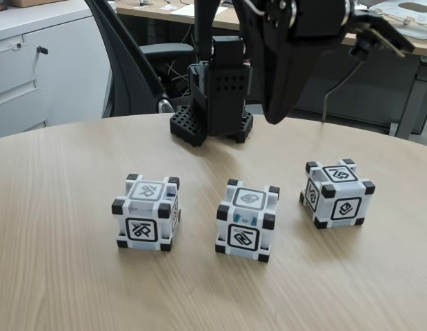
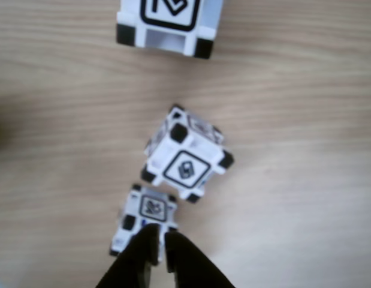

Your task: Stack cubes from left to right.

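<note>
two black fingers (image 2: 150, 255) nearly pressed together, only a thin slit between the tips, pinching nothing. gripper (image 2: 159, 240) entering the other view from the bottom edge, hanging over the lower edge of the nearest cube (image 2: 146, 217), contact impossible to tell. in the fixed view, gripper (image 1: 279, 114) raised well above the round wooden table (image 1: 54, 276), tip pointing down, behind the row of cubes and in front of the black arm base (image 1: 213, 103). taking the middle cube (image 1: 246, 221) as landmark: left cube (image 1: 147, 212) to its left with a clear gap, right cube (image 1: 336, 193) to its right, a bit farther back and turned at a slight angle. all three resting flat on the table, apart from each other, none stacked. in the other view, middle cube (image 2: 186, 155) turned diagonally just above the nearest one, almost touching its corner; third cube (image 2: 170, 21) further up, cut off by the top edge. behind the arm base in the fixed view, a black office chair (image 1: 130, 62), a white cabinet (image 1: 41, 62) to its left and a desk (image 1: 399, 34) across the back.
</note>
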Controlling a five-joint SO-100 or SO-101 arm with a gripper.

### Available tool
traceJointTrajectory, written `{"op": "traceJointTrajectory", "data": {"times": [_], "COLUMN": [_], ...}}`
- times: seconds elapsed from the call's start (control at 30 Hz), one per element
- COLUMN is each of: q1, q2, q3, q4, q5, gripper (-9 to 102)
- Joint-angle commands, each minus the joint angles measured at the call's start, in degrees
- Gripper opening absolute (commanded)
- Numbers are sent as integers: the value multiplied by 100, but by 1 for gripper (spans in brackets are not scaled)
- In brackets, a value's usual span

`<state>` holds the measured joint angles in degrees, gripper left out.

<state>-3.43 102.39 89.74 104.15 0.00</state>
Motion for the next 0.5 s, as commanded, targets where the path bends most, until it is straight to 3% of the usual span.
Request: {"op": "traceJointTrajectory", "data": {"times": [0.0, 0.47], "q1": [79, 79], "q2": [141, 141], "q3": [-246, -246], "q4": [62, 62], "q5": [-1266, -1248], "gripper": [0, 0]}}
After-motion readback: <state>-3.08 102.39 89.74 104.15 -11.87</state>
